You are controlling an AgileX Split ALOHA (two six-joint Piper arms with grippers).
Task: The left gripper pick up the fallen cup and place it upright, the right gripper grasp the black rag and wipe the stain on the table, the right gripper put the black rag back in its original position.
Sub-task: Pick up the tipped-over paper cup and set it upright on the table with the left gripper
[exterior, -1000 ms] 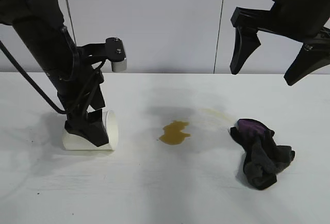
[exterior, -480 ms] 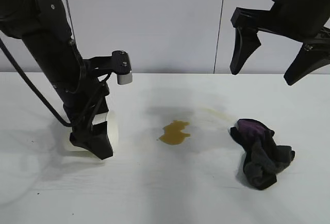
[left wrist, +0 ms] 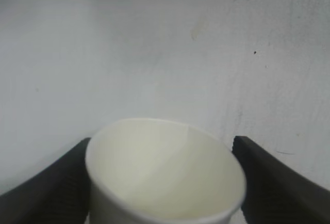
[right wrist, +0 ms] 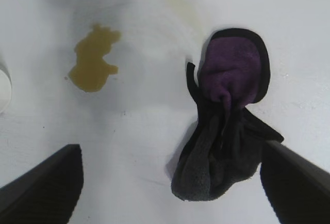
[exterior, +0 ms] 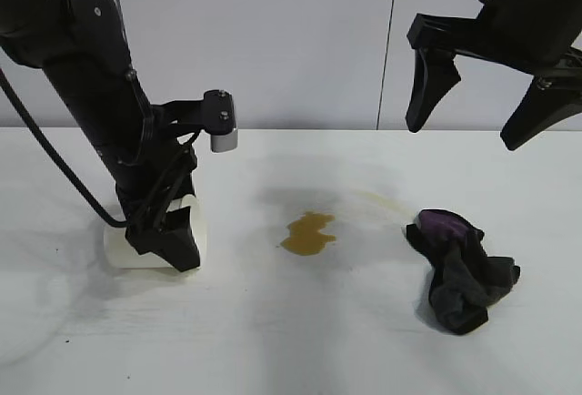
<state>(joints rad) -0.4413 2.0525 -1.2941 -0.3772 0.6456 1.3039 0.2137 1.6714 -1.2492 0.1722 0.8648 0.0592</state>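
Observation:
The white paper cup [exterior: 118,248] lies on its side at the table's [exterior: 291,349] left, mouth toward the stain. My left gripper [exterior: 173,236] reaches down over it, and in the left wrist view both black fingers [left wrist: 46,193] press against the walls of the cup [left wrist: 165,172]. The yellowish-brown stain [exterior: 307,233] sits mid-table, also seen as a stain [right wrist: 94,59] from the right wrist. The black rag [exterior: 462,277] with its purple patch lies at the right. My right gripper [exterior: 462,136] hangs open high above the rag [right wrist: 227,131], with nothing between its fingers.
A faint thin trail [exterior: 386,199] runs behind the stain, apart from it, toward the rag. A pale panelled wall [exterior: 300,40] stands behind the table's far edge. Bare tabletop stretches along the front.
The left arm has leaned further over the cup and its fingers have narrowed onto the cup's sides. The cup still lies on the table. The right arm has not moved.

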